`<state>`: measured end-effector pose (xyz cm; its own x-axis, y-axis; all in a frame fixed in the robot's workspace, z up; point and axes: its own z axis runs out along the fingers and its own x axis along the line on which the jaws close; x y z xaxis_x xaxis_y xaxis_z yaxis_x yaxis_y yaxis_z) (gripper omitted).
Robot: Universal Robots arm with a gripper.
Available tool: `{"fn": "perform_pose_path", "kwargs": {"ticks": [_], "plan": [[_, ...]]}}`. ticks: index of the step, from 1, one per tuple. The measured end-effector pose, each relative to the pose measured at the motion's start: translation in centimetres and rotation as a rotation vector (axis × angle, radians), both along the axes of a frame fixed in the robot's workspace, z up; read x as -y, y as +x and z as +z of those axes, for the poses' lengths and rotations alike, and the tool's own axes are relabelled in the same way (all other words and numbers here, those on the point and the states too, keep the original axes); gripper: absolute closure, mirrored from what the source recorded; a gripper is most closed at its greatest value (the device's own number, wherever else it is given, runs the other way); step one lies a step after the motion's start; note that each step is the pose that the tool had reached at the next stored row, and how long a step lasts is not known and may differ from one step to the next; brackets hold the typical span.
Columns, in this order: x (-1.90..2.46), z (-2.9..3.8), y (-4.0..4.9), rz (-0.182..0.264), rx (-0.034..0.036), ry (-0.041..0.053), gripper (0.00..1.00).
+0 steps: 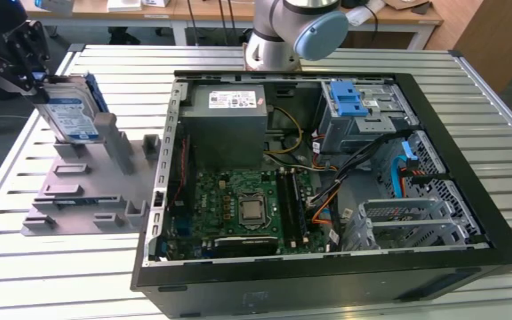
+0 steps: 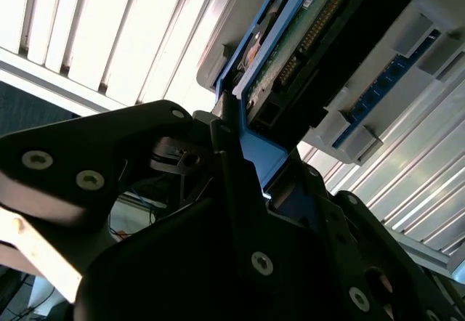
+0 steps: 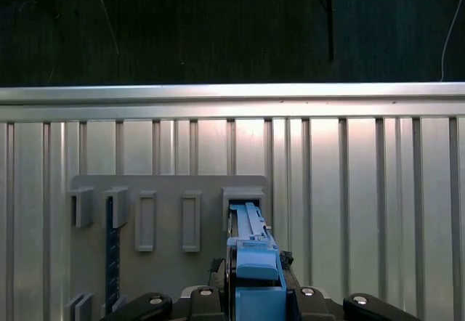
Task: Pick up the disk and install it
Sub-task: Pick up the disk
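Closest to the lens, the gripper [image 2: 251, 147] is clamping the disk [image 2: 301, 34], its black fingers [image 2: 224, 128] pinching the blue rail [image 2: 256, 157] that is running along the disk's edge, so it is closed on the disk. In the exterior view the disk is standing on edge, tilting a little, with its white-and-blue label facing the camera and the gripper gripping it from above at the upper end. Its lower end is sitting down among the upright posts of the grey stand [image 1: 83, 183]; I cannot tell whether it is resting in a slot or hanging just clear of one. In the first wrist view the rail is pointing straight down toward a slot at the stand's edge, with other slots lying beside it. The stand is lying flat on the table [image 1: 51, 267], a slatted metal top, at the exterior view's left of the case and just beside it. The case is lying on its side with the panel off, showing a green board [image 1: 243, 207] near the front, a grey box [image 1: 225, 123] with a white sticker behind it, and a bay with a blue latch [image 1: 349, 100] toward the exterior view's right. The arm [image 1: 283, 33] is rising from beyond the case. Wooden desks [image 1: 203, 13] are standing at the back of the room, and dark floor is showing past the table's edge.
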<state>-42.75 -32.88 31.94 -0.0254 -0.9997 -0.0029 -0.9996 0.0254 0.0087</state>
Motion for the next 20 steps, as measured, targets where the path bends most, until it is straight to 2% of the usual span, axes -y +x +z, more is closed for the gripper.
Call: {"fn": "perform_pose_path", "kwargs": {"ticks": [20], "plan": [[0.0, 1.5, 0.0, 0.0, 0.0012, 0.0, 0.64]]}}
